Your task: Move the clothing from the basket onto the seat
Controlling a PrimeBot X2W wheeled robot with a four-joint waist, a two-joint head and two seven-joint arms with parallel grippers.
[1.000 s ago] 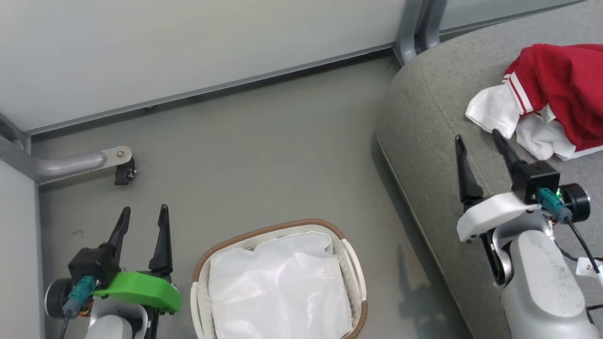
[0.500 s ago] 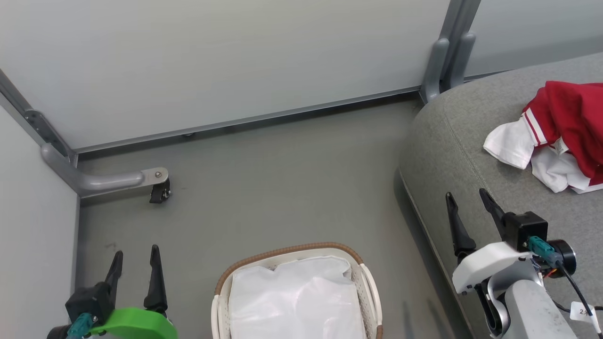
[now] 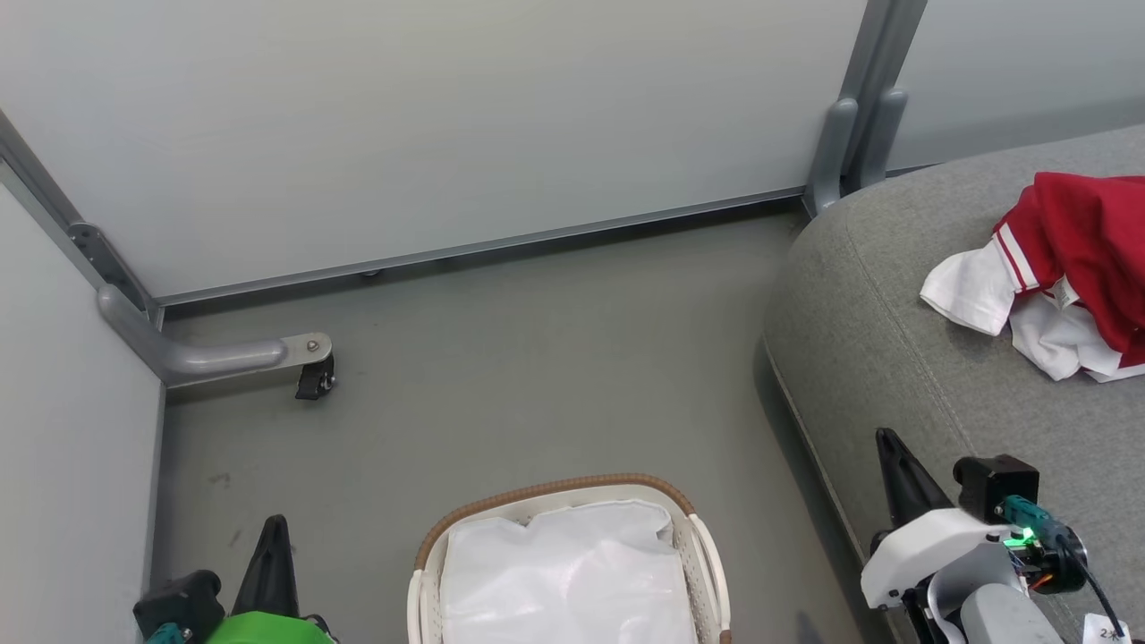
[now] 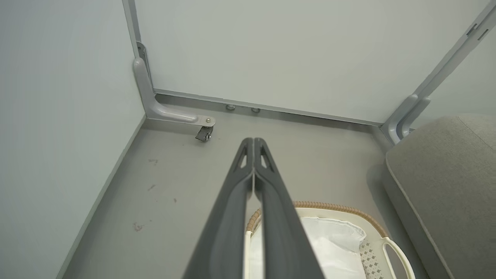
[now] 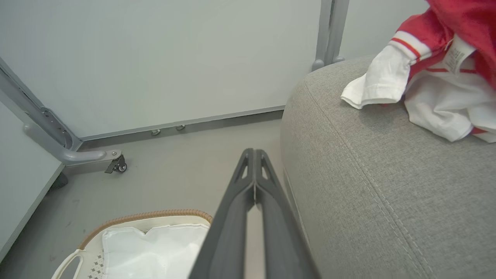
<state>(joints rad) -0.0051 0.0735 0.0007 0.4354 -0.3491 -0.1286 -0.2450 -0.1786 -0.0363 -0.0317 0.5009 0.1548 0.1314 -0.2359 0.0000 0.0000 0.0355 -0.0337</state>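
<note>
Clothing [image 3: 1073,259] lies on the seat [image 3: 894,358]. Left hand [image 4: 254,141] and right hand [image 5: 254,153] are pinched closed, empty. One might grab the basket [image 3: 555,487] liner [image 3: 564,572] by mistake.

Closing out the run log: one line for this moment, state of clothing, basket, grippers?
clothing: on seat | basket: on floor, white liner showing, no clothing seen | left gripper: shut, empty | right gripper: shut, empty
</note>
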